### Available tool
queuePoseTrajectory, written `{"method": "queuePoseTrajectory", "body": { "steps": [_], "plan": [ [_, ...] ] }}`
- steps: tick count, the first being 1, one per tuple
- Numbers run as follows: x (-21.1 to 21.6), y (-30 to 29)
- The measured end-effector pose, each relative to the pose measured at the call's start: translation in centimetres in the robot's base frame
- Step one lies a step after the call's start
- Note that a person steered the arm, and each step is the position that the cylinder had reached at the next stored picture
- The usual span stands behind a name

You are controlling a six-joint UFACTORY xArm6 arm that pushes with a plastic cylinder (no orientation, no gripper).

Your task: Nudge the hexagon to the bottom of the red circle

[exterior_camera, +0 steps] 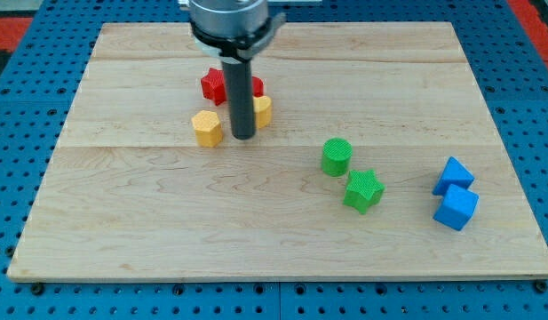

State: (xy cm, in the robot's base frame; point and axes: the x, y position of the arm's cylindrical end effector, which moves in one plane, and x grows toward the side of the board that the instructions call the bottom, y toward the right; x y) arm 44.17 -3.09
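A yellow hexagon [207,128] lies on the wooden board [167,222], left of centre in the view's upper half. My tip [243,136] rests on the board just to the hexagon's right, with a small gap between them. Above the hexagon lies a red star-like block [213,85]. A second red block [256,87], apparently the red circle, is mostly hidden behind my rod. A second yellow block [263,109], its shape unclear, sits right of the rod and below that red block.
A green cylinder [337,156] and a green star [363,190] lie right of centre. Two blue blocks, one [454,174] above the other [456,209], lie near the board's right edge. Blue pegboard surrounds the board.
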Motion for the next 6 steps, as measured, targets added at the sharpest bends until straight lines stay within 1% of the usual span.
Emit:
{"method": "queuePoseTrajectory", "body": {
  "steps": [1,2,3,4,5,6],
  "plan": [
    [1.1,-5.6],
    [0.9,-9.7],
    [-4.9,-4.5],
    [-4.0,-7.2],
    [0.3,-6.2],
    [0.1,-5.5]
  ]
}}
